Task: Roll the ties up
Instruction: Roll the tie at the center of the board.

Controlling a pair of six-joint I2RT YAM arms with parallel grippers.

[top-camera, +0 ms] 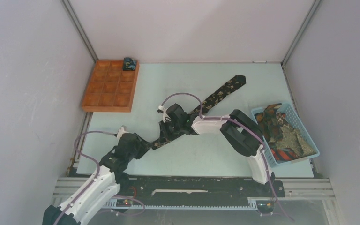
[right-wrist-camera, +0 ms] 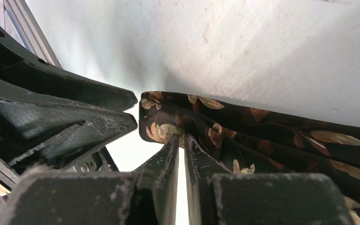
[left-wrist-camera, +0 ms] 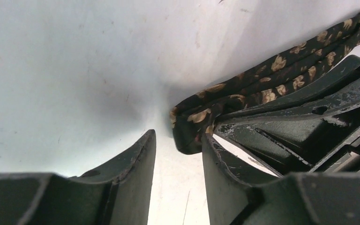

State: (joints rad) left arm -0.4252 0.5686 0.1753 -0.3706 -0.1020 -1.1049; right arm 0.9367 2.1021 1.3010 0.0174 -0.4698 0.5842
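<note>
A black tie with a tan leaf pattern (top-camera: 220, 93) lies flat and diagonal across the table, its narrow end at the near left. My right gripper (top-camera: 165, 133) is shut on a fold of this tie close to that end; in the right wrist view its jaws (right-wrist-camera: 182, 137) pinch the bunched fabric (right-wrist-camera: 262, 140). My left gripper (top-camera: 147, 144) is open just beyond the tie's tip. In the left wrist view the tie's folded end (left-wrist-camera: 192, 126) sits right at the open fingertips (left-wrist-camera: 179, 135), touching the right finger. A small rolled tie (top-camera: 130, 63) sits in the tray's far right compartment.
The orange compartment tray (top-camera: 108, 86) stands at the far left. A blue mesh basket (top-camera: 290, 112) at the right holds several loose ties. Grey walls enclose the table on three sides. The two grippers are nearly touching each other.
</note>
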